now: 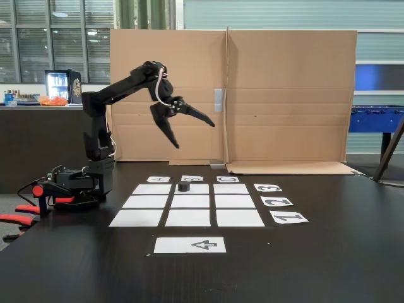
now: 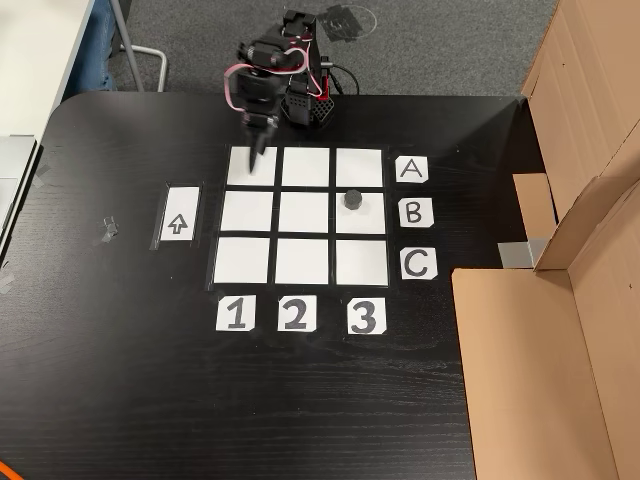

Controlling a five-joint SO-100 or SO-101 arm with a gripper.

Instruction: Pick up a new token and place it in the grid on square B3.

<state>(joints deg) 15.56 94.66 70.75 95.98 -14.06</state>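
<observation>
My gripper (image 1: 194, 131) hangs high above the table (image 1: 328, 252), jaws spread wide apart, nothing between them. One finger points down, the other out to the right of this fixed view. My arm (image 1: 120, 88) folds up from its base at the table's left edge.

The token (image 1: 184, 187) sits on square B3 (image 1: 197, 189), middle cell of the far row of the grid (image 1: 188, 204), left of that cell's centre. Letter cards lie beyond the far row; number cards 3, 2, 1 run down the right side. The arrow sheet (image 1: 190, 245) lies nearest the camera. A cardboard screen (image 1: 284, 95) stands behind.
</observation>
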